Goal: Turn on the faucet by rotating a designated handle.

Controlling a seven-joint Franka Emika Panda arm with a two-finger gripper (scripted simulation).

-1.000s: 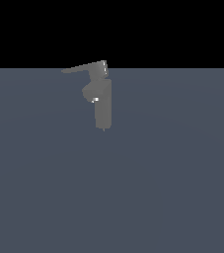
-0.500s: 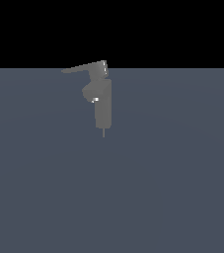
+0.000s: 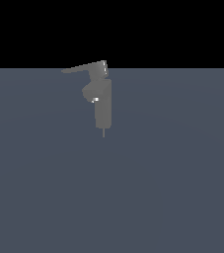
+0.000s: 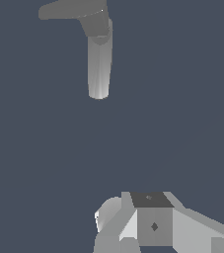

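Observation:
The faucet is a small grey upright fixture near the middle of the exterior view, with a rounded bulge and a shiny spot on its side. Its handle is a thin tapered blade that reaches from the top cap toward the exterior view's left. In the wrist view the faucet and its handle lie well apart from my gripper. Only the gripper's grey and white blocks show there, closed into one block with no gap and nothing held. No arm or gripper shows in the exterior view.
A flat dark blue-grey floor spreads around the faucet, with a black background behind it. A thin grey sliver sticks out below the faucet body.
The faucet and handle have not moved. The thin sliver under the faucet body shows a little more than one second ago.

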